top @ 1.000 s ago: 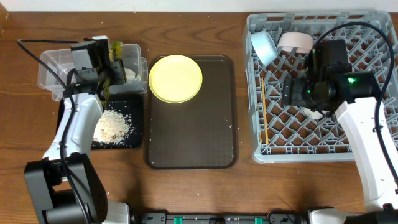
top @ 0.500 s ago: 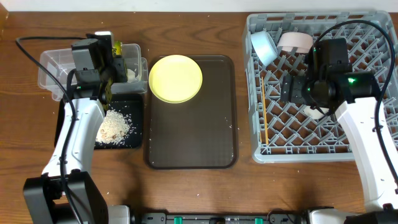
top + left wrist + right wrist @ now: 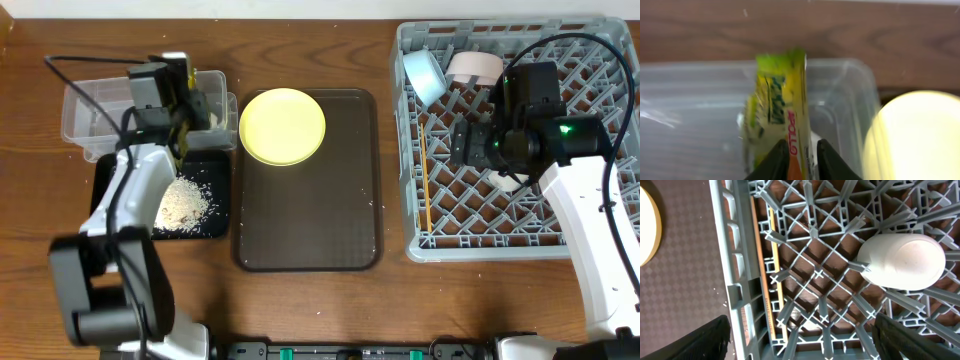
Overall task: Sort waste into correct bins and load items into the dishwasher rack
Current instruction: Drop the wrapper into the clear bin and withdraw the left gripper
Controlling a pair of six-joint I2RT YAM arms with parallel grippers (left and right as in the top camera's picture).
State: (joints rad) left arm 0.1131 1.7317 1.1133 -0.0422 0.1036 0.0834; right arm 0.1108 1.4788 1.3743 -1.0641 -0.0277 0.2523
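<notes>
Here our left gripper (image 3: 801, 152) pinches the wrapper (image 3: 781, 97) above the tub (image 3: 690, 112); our right gripper (image 3: 800, 336) stands wide over the rack (image 3: 732, 255)

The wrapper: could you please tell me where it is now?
In the left wrist view the wrapper lies between the fingers of the left gripper, at the clear tub on the left of the table, with the plate to its right.

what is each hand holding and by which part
The left hand pinches the snack wrapper by one end, above the clear tub. The right hand is open over the dishwasher rack, holding nothing.
</notes>
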